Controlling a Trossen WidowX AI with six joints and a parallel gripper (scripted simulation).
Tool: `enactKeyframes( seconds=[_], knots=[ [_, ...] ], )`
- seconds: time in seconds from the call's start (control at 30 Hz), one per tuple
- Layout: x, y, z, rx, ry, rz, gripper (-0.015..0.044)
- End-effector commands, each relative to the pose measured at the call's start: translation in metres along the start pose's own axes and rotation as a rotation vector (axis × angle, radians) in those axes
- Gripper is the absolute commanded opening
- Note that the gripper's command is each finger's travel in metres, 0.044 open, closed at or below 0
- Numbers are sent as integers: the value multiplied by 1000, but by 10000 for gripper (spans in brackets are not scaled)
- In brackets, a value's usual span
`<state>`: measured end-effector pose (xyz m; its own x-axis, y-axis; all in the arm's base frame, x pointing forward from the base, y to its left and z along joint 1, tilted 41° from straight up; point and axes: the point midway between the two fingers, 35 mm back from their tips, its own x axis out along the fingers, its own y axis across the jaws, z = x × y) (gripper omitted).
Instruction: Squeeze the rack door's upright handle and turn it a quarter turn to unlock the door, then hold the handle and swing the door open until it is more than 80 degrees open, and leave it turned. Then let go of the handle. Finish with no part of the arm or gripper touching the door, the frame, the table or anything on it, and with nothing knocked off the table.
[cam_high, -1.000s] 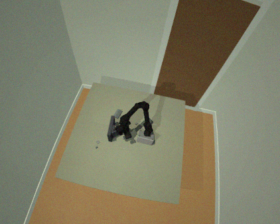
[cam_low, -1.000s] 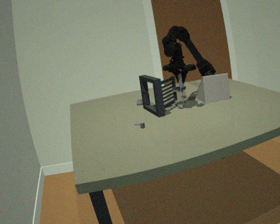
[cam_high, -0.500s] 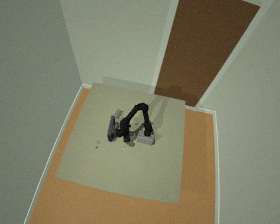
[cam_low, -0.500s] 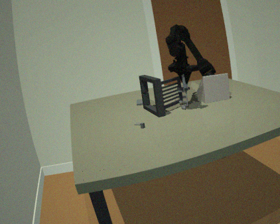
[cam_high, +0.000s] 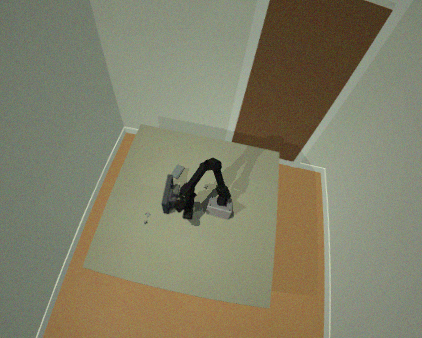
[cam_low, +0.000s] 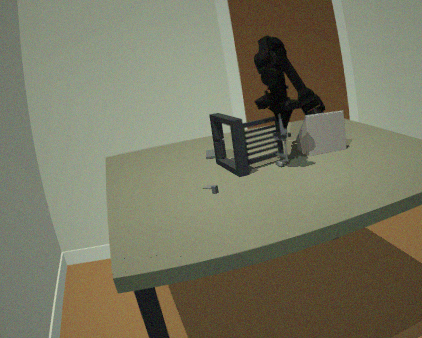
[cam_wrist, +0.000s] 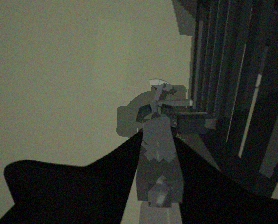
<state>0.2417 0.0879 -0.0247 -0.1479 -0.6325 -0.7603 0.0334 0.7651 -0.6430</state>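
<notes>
The dark rack frame (cam_high: 166, 197) (cam_low: 241, 150) stands upright on the table. Its slatted door (cam_low: 260, 121) (cam_wrist: 215, 60) stands swung far out from the frame, roughly square to it; the exact angle cannot be read. The grey upright handle (cam_low: 284, 150) (cam_wrist: 159, 142) is at the door's free edge. My gripper (cam_low: 283, 120) (cam_wrist: 157, 139) points down and is shut on the handle, with a black finger on each side in the wrist view. The fingers hide part of the handle, and I cannot tell exactly how far it is turned.
A pale upright panel (cam_high: 220, 211) (cam_low: 325, 133) stands by the arm's base. A small grey part (cam_high: 147, 218) (cam_low: 214, 189) lies on the table in front of the frame. A flat grey piece (cam_high: 178, 171) (cam_low: 210, 155) lies behind the frame.
</notes>
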Motion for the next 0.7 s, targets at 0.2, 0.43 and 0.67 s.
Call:
enactKeyframes(
  seconds=[0.2,0.43,0.67],
  knots=[
    [-1,25,7,178,1,4,11],
    [-1,28,8,203,1,4,11],
    [-1,28,8,203,1,4,11]
  ],
)
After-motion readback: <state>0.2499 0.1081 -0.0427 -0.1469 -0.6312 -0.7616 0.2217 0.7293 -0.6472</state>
